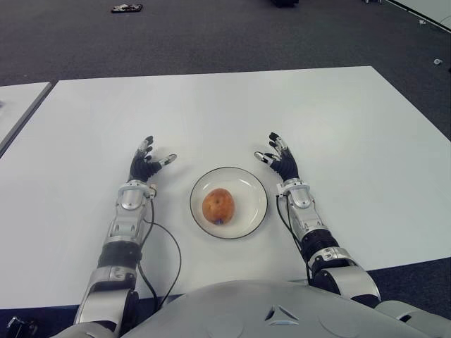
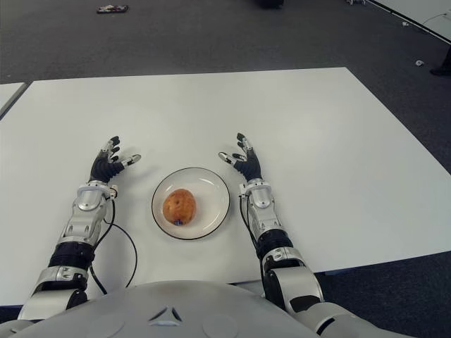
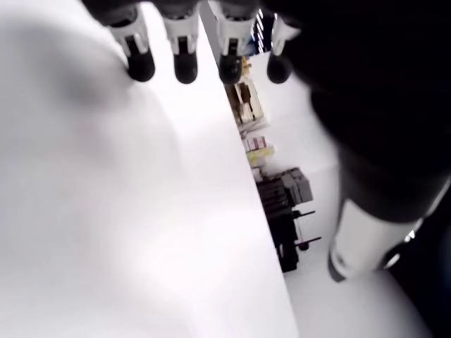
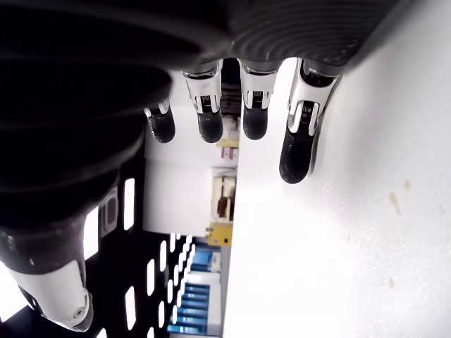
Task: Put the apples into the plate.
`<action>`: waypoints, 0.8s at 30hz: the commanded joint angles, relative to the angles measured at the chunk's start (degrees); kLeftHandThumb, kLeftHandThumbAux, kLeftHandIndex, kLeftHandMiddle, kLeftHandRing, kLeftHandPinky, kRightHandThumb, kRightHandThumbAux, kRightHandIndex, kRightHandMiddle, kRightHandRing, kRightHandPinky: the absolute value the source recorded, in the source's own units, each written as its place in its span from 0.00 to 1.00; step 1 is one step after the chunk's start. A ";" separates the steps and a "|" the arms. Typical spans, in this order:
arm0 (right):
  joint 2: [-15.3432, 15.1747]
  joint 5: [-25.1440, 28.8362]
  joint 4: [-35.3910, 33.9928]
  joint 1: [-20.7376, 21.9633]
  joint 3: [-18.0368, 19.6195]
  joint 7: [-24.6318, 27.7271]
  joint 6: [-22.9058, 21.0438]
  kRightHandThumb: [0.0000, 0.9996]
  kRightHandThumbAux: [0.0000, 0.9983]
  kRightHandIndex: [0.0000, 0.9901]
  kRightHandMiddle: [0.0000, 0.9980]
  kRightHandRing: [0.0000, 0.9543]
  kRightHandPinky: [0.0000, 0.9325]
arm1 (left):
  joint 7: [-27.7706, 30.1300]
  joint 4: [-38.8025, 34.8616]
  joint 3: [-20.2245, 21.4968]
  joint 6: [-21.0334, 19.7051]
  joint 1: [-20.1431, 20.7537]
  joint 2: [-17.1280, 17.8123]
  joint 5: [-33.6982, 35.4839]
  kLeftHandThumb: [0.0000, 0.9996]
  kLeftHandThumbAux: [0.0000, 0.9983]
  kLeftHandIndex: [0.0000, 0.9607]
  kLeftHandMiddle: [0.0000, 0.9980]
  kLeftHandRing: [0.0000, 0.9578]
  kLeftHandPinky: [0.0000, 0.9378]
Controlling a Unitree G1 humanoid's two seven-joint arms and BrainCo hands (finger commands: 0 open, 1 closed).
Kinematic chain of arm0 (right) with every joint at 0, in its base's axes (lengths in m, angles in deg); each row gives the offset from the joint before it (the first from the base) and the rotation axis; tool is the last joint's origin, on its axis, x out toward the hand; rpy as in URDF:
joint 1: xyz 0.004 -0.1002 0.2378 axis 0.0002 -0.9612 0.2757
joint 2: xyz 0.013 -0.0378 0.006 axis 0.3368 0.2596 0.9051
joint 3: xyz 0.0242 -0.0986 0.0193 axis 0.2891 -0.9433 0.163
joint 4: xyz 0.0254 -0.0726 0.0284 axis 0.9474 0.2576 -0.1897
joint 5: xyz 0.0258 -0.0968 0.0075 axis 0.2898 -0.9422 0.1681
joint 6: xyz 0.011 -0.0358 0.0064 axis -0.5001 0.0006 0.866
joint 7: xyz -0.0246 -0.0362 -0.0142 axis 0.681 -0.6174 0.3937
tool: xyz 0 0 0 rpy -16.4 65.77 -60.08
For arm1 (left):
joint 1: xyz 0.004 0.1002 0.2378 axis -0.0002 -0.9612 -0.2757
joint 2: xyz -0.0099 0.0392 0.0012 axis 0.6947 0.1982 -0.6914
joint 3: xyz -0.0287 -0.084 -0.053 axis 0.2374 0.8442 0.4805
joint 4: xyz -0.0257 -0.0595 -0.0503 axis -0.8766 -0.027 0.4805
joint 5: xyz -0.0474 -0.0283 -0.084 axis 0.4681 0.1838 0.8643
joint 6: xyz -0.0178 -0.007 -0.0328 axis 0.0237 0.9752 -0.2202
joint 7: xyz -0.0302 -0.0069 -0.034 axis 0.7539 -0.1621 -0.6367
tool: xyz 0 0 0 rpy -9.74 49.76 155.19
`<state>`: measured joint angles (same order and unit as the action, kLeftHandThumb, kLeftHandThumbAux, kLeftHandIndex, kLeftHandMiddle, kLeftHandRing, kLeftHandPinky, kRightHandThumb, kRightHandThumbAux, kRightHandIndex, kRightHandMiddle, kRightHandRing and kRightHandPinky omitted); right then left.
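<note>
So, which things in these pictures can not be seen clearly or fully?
- Underside of the apple: hidden by the apple itself and the plate in both eye views.
- Dark object on the floor: too small to identify.
- Whether the left hand and right hand touch the table: not clear in any view.
- Both wrist views show neither apple nor plate, only parts of the hand, table and the room beyond.

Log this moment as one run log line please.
apple: in plate | left hand: open, left of plate | right hand: open, right of plate
</note>
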<state>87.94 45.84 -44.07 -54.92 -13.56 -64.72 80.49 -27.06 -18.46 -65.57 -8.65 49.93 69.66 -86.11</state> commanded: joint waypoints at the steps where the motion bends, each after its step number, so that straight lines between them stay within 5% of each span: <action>1: 0.11 -0.20 2.43 -2.53 -0.17 -0.03 -3.49 0.12 0.68 0.00 0.02 0.06 0.14 | 0.31 2.42 -0.76 0.52 -0.84 -0.28 -0.71 0.00 0.59 0.00 0.00 0.00 0.00; 24: 0.28 0.24 0.53 -3.77 0.09 -0.08 -3.53 0.14 0.71 0.00 0.01 0.05 0.13 | -5.45 10.38 1.72 12.04 -0.51 -6.32 1.22 0.06 0.64 0.00 0.00 0.00 0.00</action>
<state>88.04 45.90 -45.32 -55.97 -13.53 -64.89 80.50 -32.10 -10.08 -63.20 3.83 50.40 64.62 -84.55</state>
